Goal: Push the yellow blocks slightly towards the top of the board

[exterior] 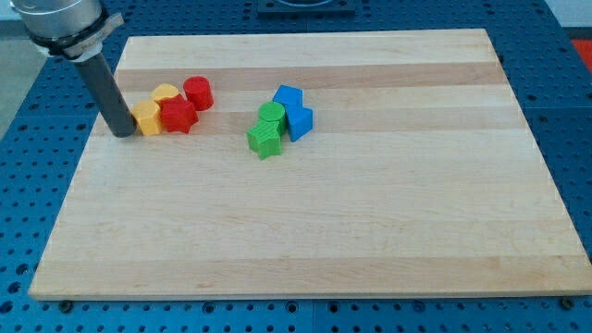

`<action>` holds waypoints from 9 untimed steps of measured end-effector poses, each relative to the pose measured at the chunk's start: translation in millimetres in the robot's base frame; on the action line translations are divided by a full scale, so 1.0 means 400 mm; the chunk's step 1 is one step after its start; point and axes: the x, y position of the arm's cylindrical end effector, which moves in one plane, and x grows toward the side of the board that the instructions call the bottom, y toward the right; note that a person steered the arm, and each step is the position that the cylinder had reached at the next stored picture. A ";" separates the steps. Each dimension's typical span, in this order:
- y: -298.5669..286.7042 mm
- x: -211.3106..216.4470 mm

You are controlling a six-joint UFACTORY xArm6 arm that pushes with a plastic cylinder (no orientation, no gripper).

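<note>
Two yellow blocks sit at the board's upper left: one yellow block [147, 118] at the left end of the cluster and a second yellow block [166, 93] just above and to its right. A red star-like block [178, 116] and a red cylinder [198, 92] touch them on the right. My tip [123, 133] rests on the board right at the left side of the lower yellow block, touching or nearly touching it. The dark rod rises up and to the left from there.
A green pair, a green cylinder [272, 116] and a green star-like block [264, 141], sits near the board's upper middle with two blue blocks [289, 96] [300, 121] against its right side. The wooden board's left edge [81, 157] is close to my tip.
</note>
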 end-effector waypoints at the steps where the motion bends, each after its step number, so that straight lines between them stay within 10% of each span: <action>1: 0.023 -0.001; 6: 0.097 0.007; 9: 0.166 -0.178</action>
